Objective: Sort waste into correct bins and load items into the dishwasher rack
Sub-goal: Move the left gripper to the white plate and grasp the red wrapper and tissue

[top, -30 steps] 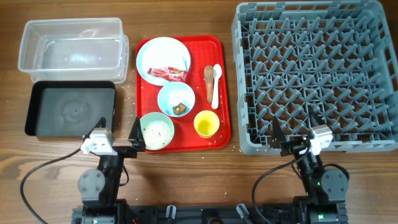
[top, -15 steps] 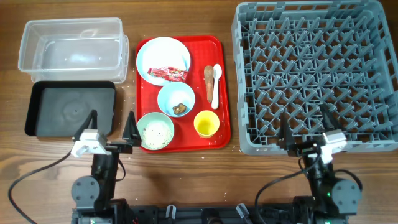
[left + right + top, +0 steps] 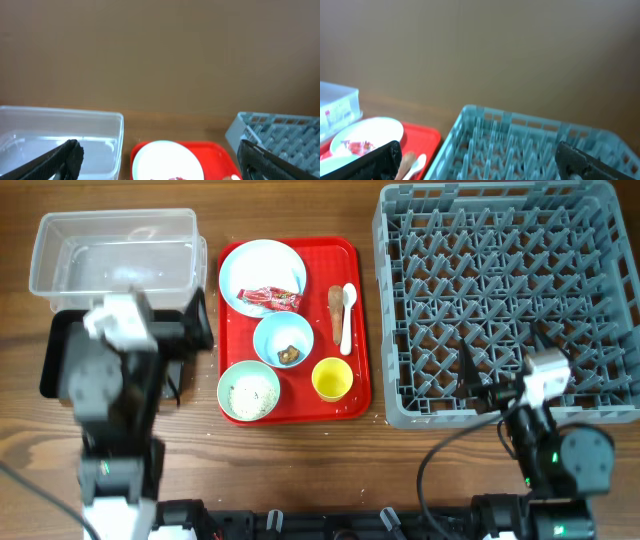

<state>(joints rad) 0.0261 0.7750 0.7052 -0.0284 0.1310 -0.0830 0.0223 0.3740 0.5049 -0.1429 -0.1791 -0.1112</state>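
On the red tray (image 3: pixel 352 252) lie a pale blue plate (image 3: pixel 255 268) with the red-and-white wrapper (image 3: pixel 270 299), a bowl (image 3: pixel 275 332) holding a brown lump (image 3: pixel 290 354), a bowl of white grains (image 3: pixel 252 390), a yellow cup (image 3: pixel 332 379), a white spoon (image 3: pixel 347 310) and the orange-brown piece (image 3: pixel 335 300). The grey rack (image 3: pixel 500 280) is at the right. The clear tub (image 3: pixel 115 255) is at the back left. My left gripper (image 3: pixel 185 330) is raised over the black tray (image 3: pixel 55 345), open and empty (image 3: pixel 160 167). My right gripper (image 3: pixel 503 368) hangs over the rack's front edge, open and empty (image 3: pixel 480 167).
A few white grains lie scattered on the wooden table beside the red tray's left edge (image 3: pixel 210 330). The left arm hides much of the black tray. The left wrist view shows the tub (image 3: pixel 60 135), plate (image 3: pixel 165 160) and rack corner (image 3: pixel 280 130).
My left arm has risen and swung back from the table's front edge to above the black tray. My right arm has lifted and moved a little right and back, towards the rack.
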